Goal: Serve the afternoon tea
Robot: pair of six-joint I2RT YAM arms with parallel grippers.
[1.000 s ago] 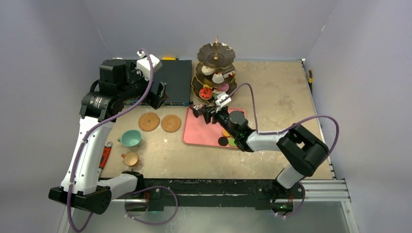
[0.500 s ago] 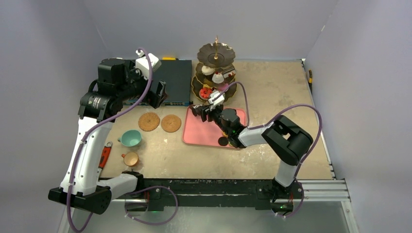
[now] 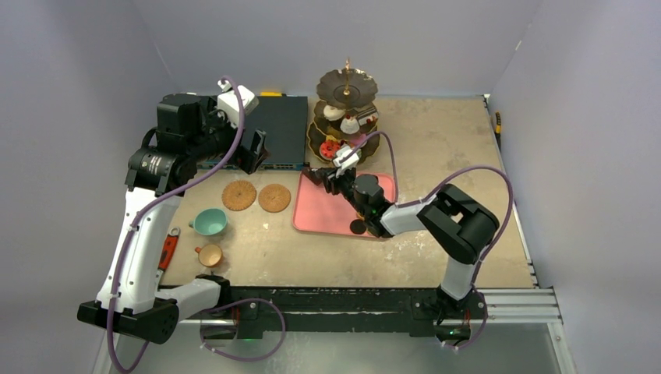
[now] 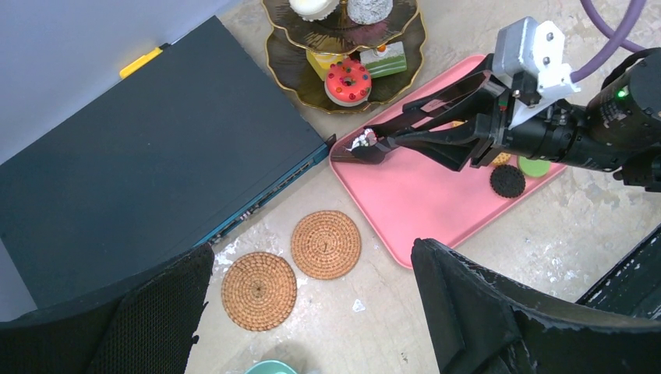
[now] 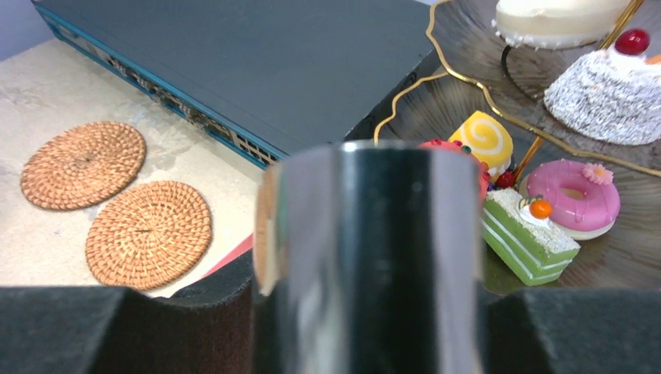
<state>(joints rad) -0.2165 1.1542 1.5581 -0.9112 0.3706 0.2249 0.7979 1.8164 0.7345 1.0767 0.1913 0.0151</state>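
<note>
L pincer (image 4: 312,257) hangs wide open above the coasters (image 4: 325,244), holding nothing. Small dark cake (image 4: 363,145) is nipped at the tip of the tongs (image 4: 401,137), over the far-left corner of the pink tray (image 4: 421,206). The stand (image 4: 292,74) has its bottom tier just beyond. R pincer (image 4: 458,136) is clamped on the tongs, which run leftward. R arm is nearer.

**Lighting and image quality**

Even, diffuse overhead light; table (image 3: 452,156) bright, shadows short and soft. Top view sharp, walls (image 3: 70,117) dim toward the near corners. Left wrist view: left gripper (image 4: 312,253) fingers (image 4: 148,319) soft-edged, scene beyond crisp. Right wrist view: black tongs (image 5: 366,257) close to lens, badly blurred, streaked with white glare; toy cakes (image 5: 573,195) behind in focus
</note>
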